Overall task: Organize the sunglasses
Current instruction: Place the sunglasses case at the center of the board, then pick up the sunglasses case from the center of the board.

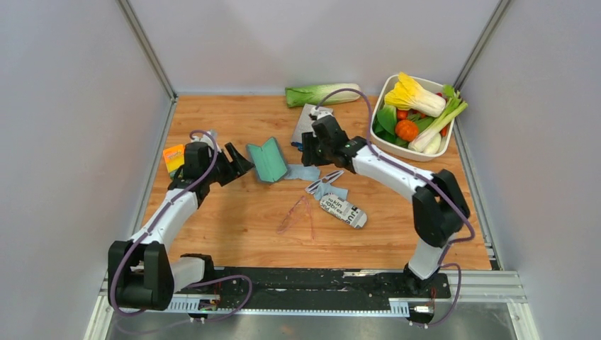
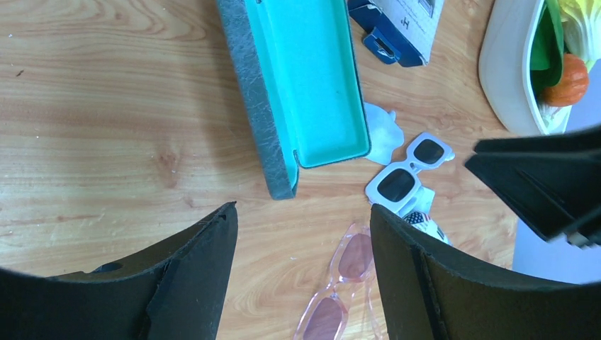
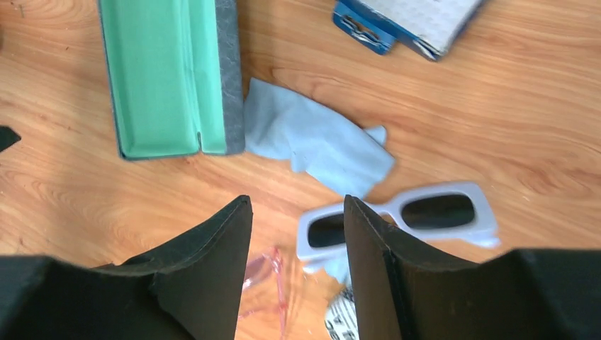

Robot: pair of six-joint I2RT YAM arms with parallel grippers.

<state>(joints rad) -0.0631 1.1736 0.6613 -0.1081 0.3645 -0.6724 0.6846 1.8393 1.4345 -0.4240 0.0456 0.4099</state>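
Wood tabletop (image 1: 234,237), sunglasses (image 1: 293,215) whole only overhead

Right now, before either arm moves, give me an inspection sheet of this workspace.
Surface: wooden table, no spill seen.
Job's things: pink sunglasses lie on the wood, outside the open case; the light blue cloth lies beside the case.
Clutter: white sunglasses, printed pouch, blue-white packet, cabbage, vegetable basket, orange card.
Tools: left tool open, holding nothing; right tool open, holding nothing.
Cables: purple cables loop along both arms, touching none of the objects.
Surroundings: grey walls; nothing else seen.
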